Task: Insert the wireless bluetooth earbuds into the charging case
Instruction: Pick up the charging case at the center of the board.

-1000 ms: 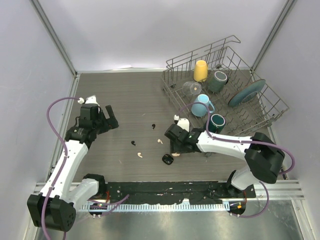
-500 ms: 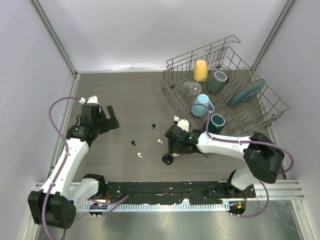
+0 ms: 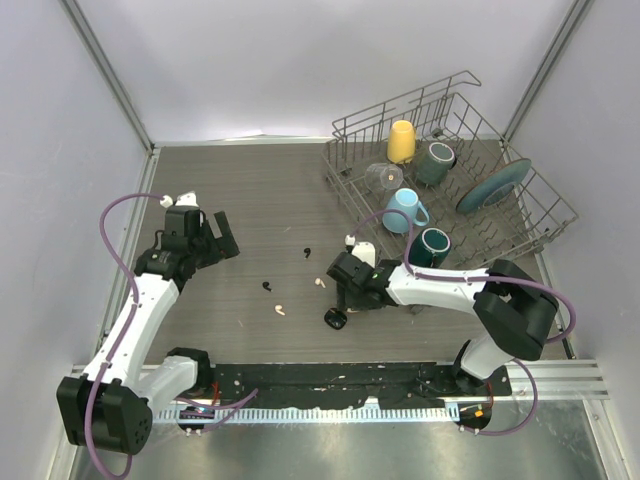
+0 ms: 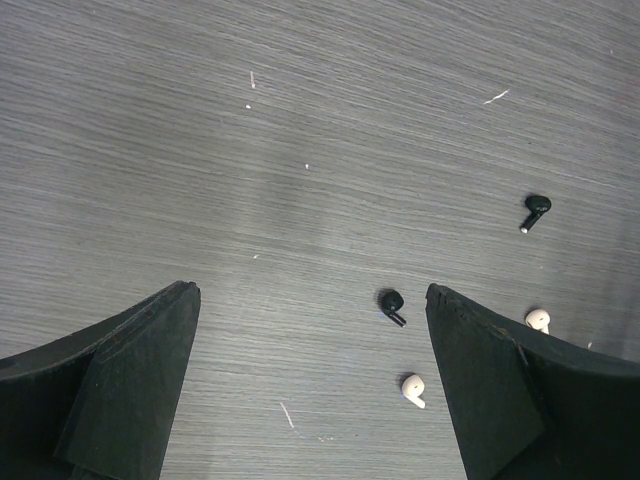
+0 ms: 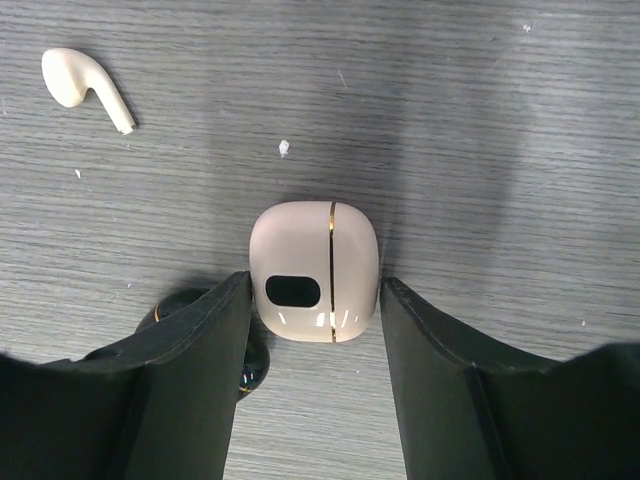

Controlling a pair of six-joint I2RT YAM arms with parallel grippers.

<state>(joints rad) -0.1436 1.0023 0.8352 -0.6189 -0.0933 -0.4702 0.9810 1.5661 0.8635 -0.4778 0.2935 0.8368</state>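
Observation:
A closed cream charging case lies on the wood table between the fingers of my right gripper, which is open and straddles it closely. A black case sits just beside that gripper and shows partly behind its left finger. One cream earbud lies ahead of it. My left gripper is open and empty above the table at the left. It sees two black earbuds and two cream earbuds.
A wire dish rack stands at the back right, holding a yellow cup, a blue mug and a teal plate. The four earbuds lie scattered between the two arms.
My right gripper has shifted slightly left over the cream case. My left gripper has barely moved. The earbuds have not moved.

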